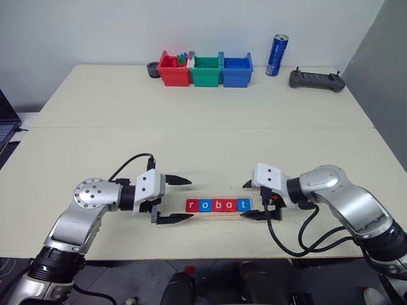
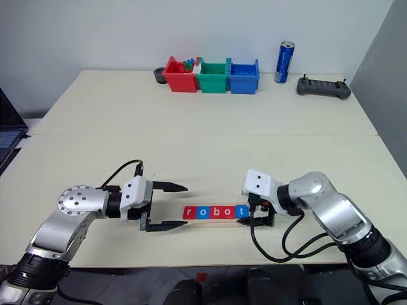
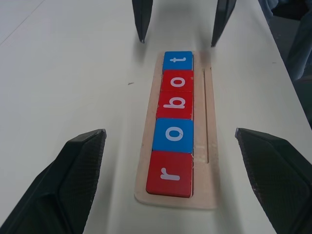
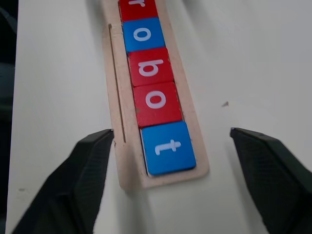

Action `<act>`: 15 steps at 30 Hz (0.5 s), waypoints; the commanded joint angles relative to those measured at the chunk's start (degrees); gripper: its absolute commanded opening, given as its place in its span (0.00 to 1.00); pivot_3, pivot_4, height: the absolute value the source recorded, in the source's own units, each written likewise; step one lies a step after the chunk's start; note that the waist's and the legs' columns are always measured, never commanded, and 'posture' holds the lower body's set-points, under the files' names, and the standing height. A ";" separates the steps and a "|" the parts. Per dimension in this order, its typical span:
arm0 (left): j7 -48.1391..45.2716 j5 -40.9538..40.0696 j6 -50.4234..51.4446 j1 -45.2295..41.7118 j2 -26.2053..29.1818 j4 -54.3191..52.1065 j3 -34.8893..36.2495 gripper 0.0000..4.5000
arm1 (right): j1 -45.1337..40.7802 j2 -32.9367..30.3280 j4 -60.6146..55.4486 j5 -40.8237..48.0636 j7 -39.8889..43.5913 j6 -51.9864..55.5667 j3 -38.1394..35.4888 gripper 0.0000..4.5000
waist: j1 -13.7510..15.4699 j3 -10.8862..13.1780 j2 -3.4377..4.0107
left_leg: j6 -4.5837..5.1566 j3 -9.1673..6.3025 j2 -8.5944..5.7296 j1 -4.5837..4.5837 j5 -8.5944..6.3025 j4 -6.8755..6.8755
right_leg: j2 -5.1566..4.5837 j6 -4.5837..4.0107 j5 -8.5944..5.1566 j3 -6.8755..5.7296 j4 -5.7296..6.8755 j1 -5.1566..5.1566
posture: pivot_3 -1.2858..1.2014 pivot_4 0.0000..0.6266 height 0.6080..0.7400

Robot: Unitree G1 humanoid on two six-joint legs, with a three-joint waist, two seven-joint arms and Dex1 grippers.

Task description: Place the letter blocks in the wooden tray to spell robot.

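Observation:
The wooden tray point(image 3: 199, 170) lies near the table's front edge between my two grippers. Five letter blocks sit in it in a row: red r point(image 3: 169, 174), blue o point(image 3: 173, 135), red b point(image 3: 175, 105), red o point(image 3: 177, 81) and blue t point(image 3: 178, 61). They read robot in the head views. My left gripper point(image 1: 184, 199) is open at the r end, its fingers point(image 3: 73, 180) spread wider than the tray. At the t point(image 4: 168, 147) end my right gripper point(image 1: 245, 200) is open too, its fingers point(image 4: 92, 165) clear of the tile.
At the back of the table stand a red bin point(image 1: 173, 68), a green bin point(image 1: 206, 70) and a blue bin point(image 1: 236, 68). A blue can point(image 1: 276, 55) and a black controller point(image 1: 317, 80) lie to their right. The table's front edge runs just in front of the tray.

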 commanded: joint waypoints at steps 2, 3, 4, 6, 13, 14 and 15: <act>-0.28 -0.62 -0.81 0.43 0.65 -1.50 1.22 1.00 | 2.76 -3.60 -2.32 -1.56 -0.49 -3.61 -1.20 0.54 | 0.00 0.00 0.00 | 0.00 0.01 0.00 0.00 0.00 0.00 | -0.01 0.00 0.00 0.01 0.00 0.00 | 0.52 0.24 1.00; -0.41 -0.62 -0.87 0.44 0.72 -1.36 1.27 1.00 | 3.09 -3.96 -2.32 -1.86 -0.57 -4.20 -0.99 0.46 | 0.01 0.00 0.00 | 0.00 0.02 0.00 0.00 0.00 0.00 | 0.00 0.00 0.00 0.01 0.00 0.00 | 0.52 0.24 1.00; -0.59 -0.58 -1.02 0.38 0.79 -1.08 1.32 1.00 | 3.38 -4.20 -2.22 -2.28 -0.69 -4.83 -0.68 0.38 | -0.05 0.00 0.00 | 0.00 0.02 0.00 0.00 0.00 0.00 | 0.00 0.00 0.00 0.01 0.00 0.00 | 0.52 0.24 1.00; -0.96 -0.42 -1.36 0.12 0.94 -0.40 1.40 1.00 | 3.68 -4.38 -1.84 -3.16 -0.90 -6.02 0.20 0.21 | -0.19 0.00 0.00 | 0.00 0.03 0.01 0.03 0.00 0.00 | 0.01 0.01 0.00 0.02 0.02 0.00 | 0.52 0.24 1.00; -1.25 -0.20 -1.97 -0.53 1.21 0.66 1.41 1.00 | 2.93 -2.76 -0.70 -4.57 -1.12 -6.35 2.10 0.01 | -0.05 0.00 0.00 | 0.00 0.02 0.01 0.01 0.00 0.01 | 0.01 0.01 0.00 0.02 0.00 0.00 | 0.52 0.24 1.00; -1.26 -0.20 -2.04 -0.54 1.25 0.72 1.41 1.00 | 2.77 -2.51 -0.59 -4.62 -1.15 -6.32 2.28 0.01 | -0.05 0.00 0.00 | 0.00 0.02 0.01 0.01 0.00 0.01 | 0.01 0.00 0.00 0.02 0.01 0.00 | 0.52 0.24 1.00; -1.27 -0.21 -2.08 -0.53 1.28 0.74 1.42 1.00 | 2.55 -2.17 -0.40 -4.75 -1.27 -6.27 2.52 0.01 | -0.06 0.00 0.00 | 0.00 0.02 0.01 0.01 0.00 0.01 | 0.01 0.00 0.00 0.02 0.01 0.00 | 0.52 0.24 1.00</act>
